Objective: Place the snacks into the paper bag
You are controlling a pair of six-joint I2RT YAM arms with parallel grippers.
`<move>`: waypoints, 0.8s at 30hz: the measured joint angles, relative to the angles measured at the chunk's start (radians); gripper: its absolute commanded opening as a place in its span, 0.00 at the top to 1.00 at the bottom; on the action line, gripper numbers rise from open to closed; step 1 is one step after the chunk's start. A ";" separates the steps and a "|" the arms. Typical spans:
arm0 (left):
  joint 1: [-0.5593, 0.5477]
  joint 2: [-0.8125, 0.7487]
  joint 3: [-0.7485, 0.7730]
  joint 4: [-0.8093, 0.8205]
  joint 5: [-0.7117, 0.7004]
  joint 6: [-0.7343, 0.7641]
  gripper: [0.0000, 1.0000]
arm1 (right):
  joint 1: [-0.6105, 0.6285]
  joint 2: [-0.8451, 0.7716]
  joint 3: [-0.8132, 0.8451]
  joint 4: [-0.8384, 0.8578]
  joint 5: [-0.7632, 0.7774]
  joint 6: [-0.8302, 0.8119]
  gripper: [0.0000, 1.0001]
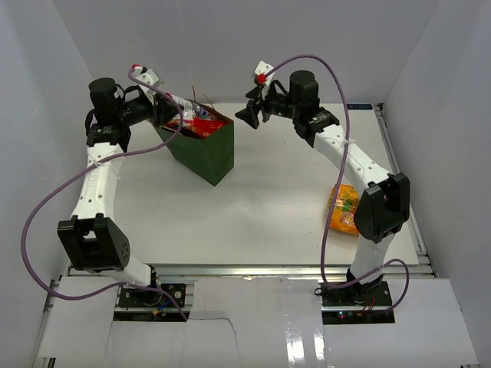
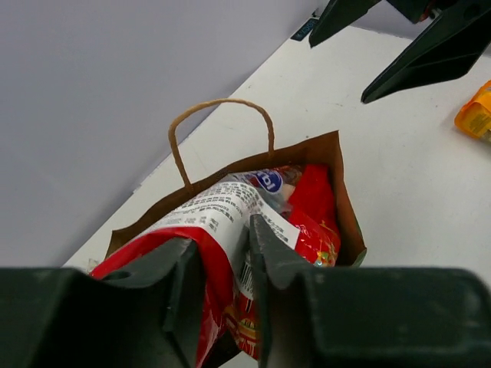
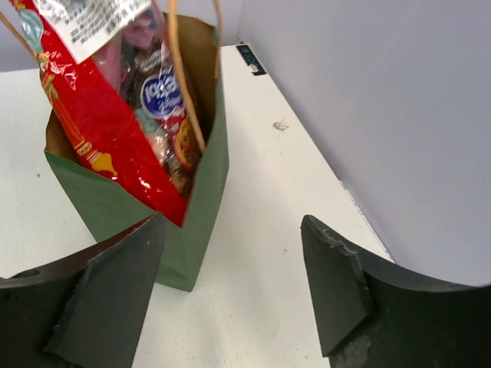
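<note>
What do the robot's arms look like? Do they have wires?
The left arm and right arm are white tubes joined by chunky black blocks. A thin purple cable loops along each. The left pincer and right pincer are dark, with two flat wedge-shaped fingers. A small white part with a red spot sits by each wrist.

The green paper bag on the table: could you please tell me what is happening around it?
The left gripper pinches the top of a large red crinkly snack bag standing in the tall dark green paper bag, alongside other packets. The right gripper hangs open and empty beside the bag. An orange packet lies on the white table, not yet packed.
</note>
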 measured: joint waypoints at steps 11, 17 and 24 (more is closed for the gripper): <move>-0.038 -0.009 0.001 0.252 -0.002 -0.155 0.02 | -0.180 -0.129 -0.123 -0.058 -0.183 -0.001 0.02; -0.040 -0.008 0.065 0.309 -0.040 -0.241 0.02 | -0.257 -0.210 -0.306 -0.196 -0.220 -0.063 0.08; -0.040 -0.101 0.092 0.350 -0.267 -0.370 0.02 | -0.370 -0.301 -0.440 -0.389 -0.049 -0.079 0.10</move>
